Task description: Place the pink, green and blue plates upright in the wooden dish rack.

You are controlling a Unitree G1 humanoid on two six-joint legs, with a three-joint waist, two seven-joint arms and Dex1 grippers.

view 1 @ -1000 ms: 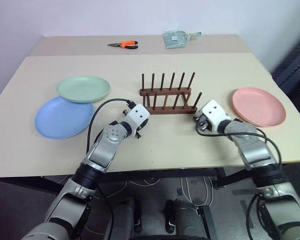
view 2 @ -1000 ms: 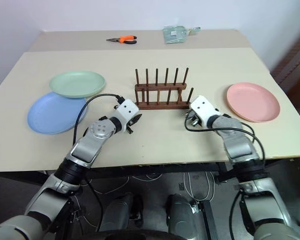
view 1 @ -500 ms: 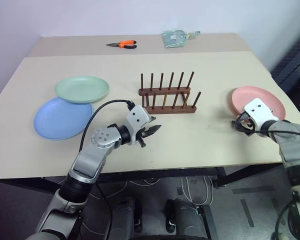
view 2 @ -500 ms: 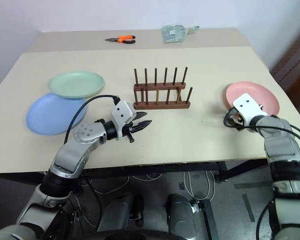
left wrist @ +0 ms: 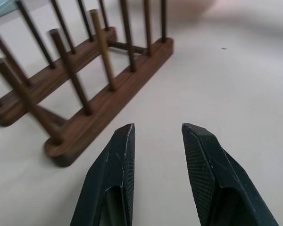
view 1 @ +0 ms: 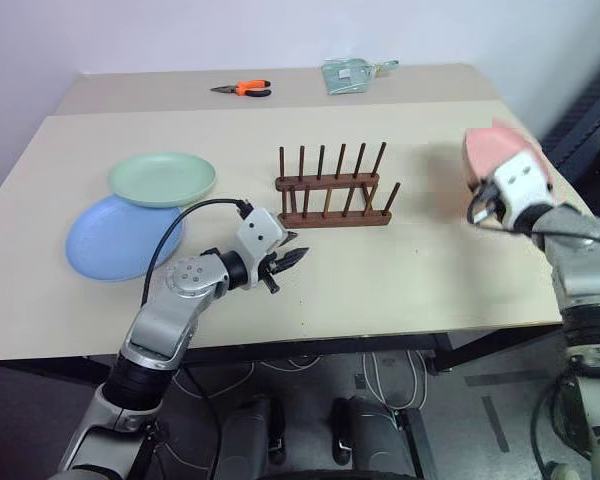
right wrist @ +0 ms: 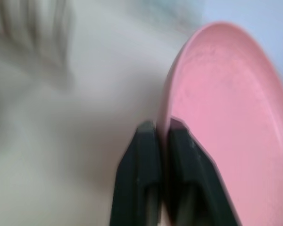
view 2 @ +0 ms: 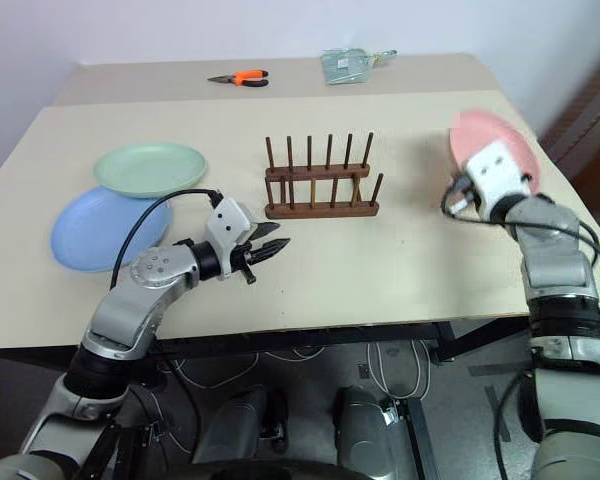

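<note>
Right gripper (right wrist: 162, 129) of mine pinches the pink plate (right wrist: 226, 108) by its rim, tilted up off the table (view 1: 400, 270) at the rack's (view 1: 332, 190) three o'clock (left gripper (left wrist: 155, 136) narrowly parted, empty); green plate (view 1: 162, 178) overlaps blue plate (view 1: 115, 240) at nine o'clock.

Dish rack (view 1: 332, 190) stands mid-desk (view 1: 400, 270); two plates left of it, one (view 1: 162, 178) overlapping the other (view 1: 115, 238); third plate (right wrist: 221, 117) raised at right; pliers (view 1: 244, 89) and packet (view 1: 348, 75) far behind
</note>
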